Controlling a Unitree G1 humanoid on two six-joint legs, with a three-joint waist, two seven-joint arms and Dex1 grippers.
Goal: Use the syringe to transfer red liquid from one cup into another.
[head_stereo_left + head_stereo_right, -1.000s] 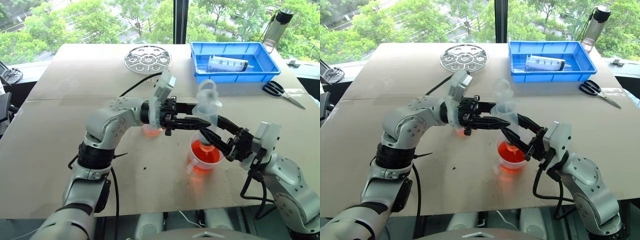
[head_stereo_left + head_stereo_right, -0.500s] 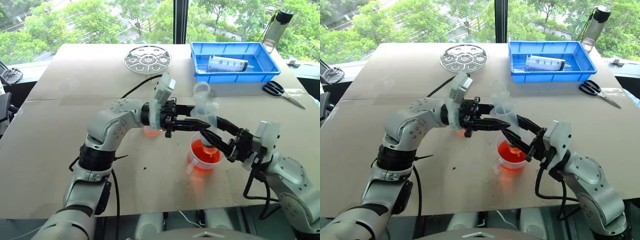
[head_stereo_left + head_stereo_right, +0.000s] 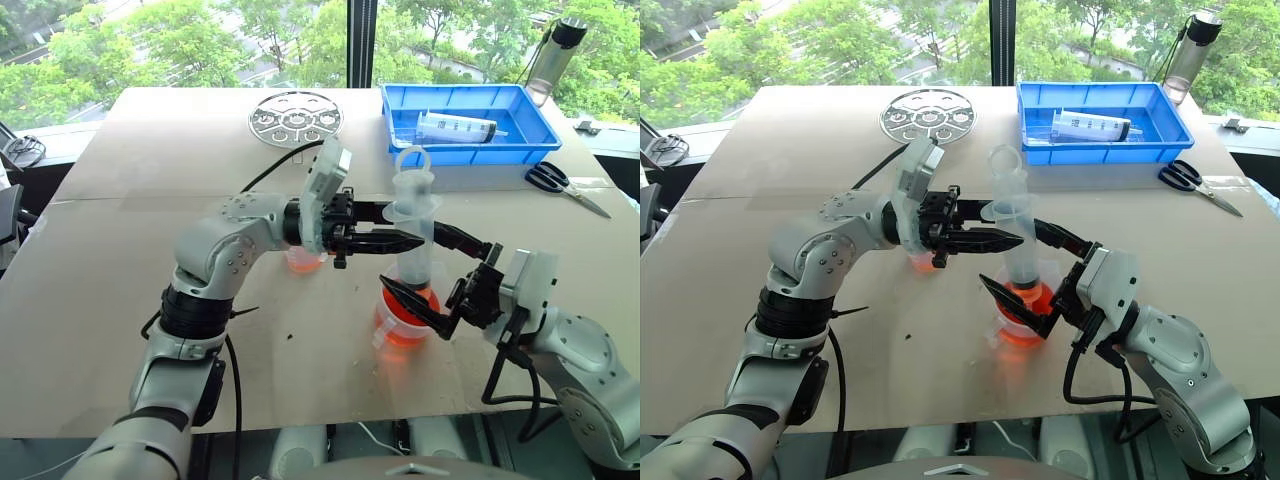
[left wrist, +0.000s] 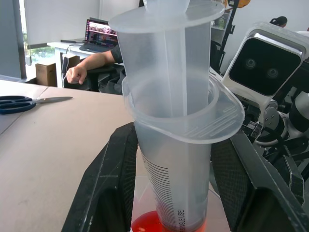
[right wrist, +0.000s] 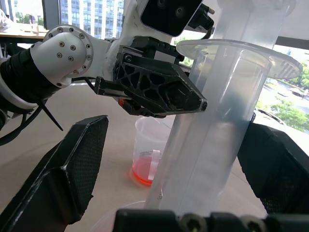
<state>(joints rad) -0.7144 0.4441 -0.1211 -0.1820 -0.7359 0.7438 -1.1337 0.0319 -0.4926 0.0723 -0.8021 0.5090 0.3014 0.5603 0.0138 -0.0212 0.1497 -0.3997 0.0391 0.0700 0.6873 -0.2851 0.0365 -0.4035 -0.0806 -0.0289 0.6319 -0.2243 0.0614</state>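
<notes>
My left gripper (image 3: 408,226) is shut on the syringe (image 3: 414,255), its fingers (image 4: 116,183) clamping the clear barrel just under the flange. The syringe stands upright, its tip dipping into the red liquid (image 4: 154,223) in the handled cup (image 3: 405,325). Around the syringe's lower barrel my right gripper (image 3: 415,262) is open, its fingers (image 5: 63,183) spread wide on either side without touching it. The small cup (image 3: 303,262), with a little red liquid in it, stands behind my left gripper.
A blue bin (image 3: 530,112) at the back right holds a larger clear syringe (image 3: 455,127). Scissors (image 3: 560,185) lie beside it, and a bottle (image 3: 555,55) stands behind it. A round metal disc (image 3: 296,117) lies at the back centre. A person's arm (image 4: 91,65) rests in front of a distant desk.
My right gripper has opened wide and let go of the syringe. The syringe has swung from tilted to upright over the handled cup. My left gripper keeps its hold.
</notes>
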